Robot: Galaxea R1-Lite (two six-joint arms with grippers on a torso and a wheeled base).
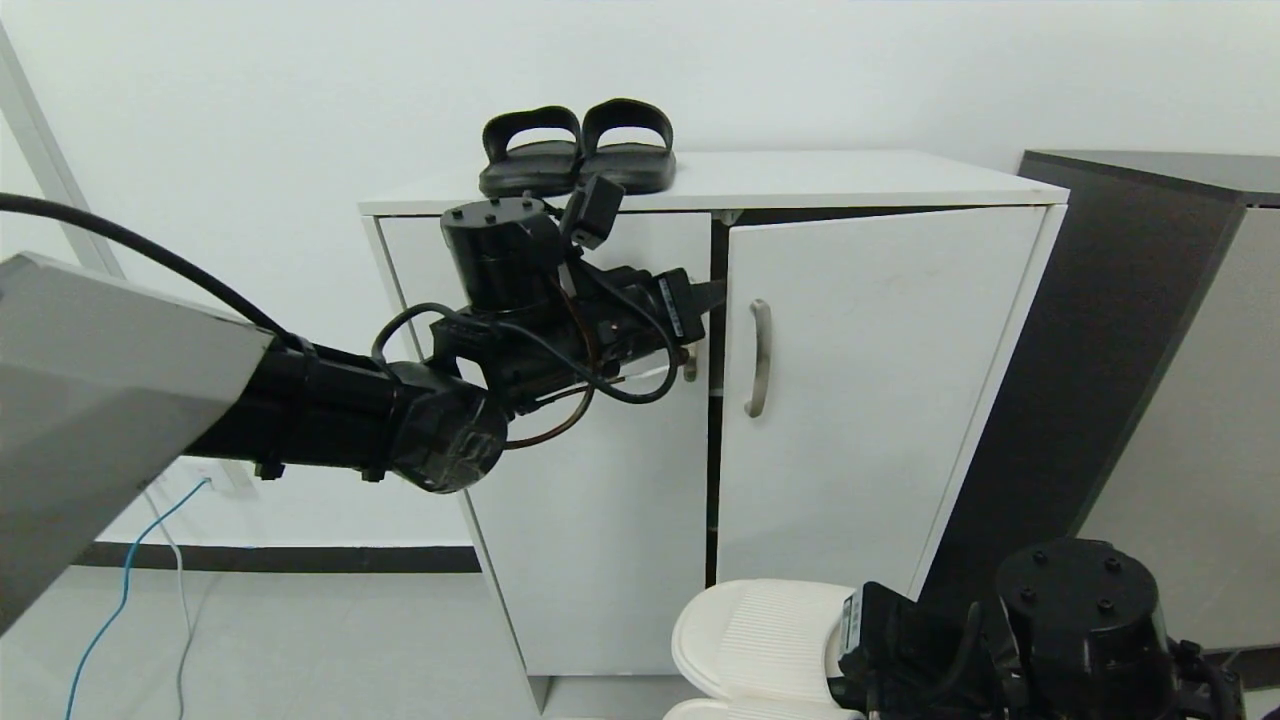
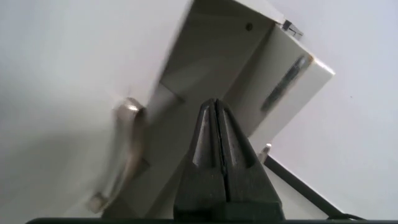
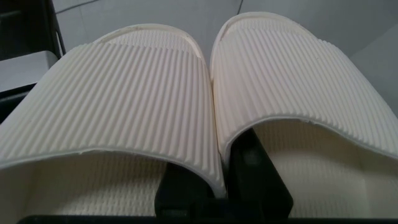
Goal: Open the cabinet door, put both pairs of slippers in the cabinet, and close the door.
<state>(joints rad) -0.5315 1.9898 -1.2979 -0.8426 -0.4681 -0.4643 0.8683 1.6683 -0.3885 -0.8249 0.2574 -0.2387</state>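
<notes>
Right gripper (image 3: 221,186): low in front of the cabinet, clamped on the white slippers, one dark finger under each strap, pinching the two inner sides together.
White slippers (image 1: 750,630): side by side and touching, ribbed straps up, held just before the foot of the right door.
Left gripper (image 2: 216,143): raised at handle height, fingers pressed together with nothing between them, tips at the inner edge of the right door.
Left door handle (image 1: 690,365): just below and beside the left gripper; contact not clear.
Cabinet (image 1: 850,400): white, two doors, with a dark vertical gap between them.
Right door handle (image 1: 759,357): upright metal bar near the gap.
Black slippers (image 1: 578,150): paired on the cabinet top, above the left door, toes at the front edge.
Dark unit (image 1: 1100,350): beside the cabinet on the right.
</notes>
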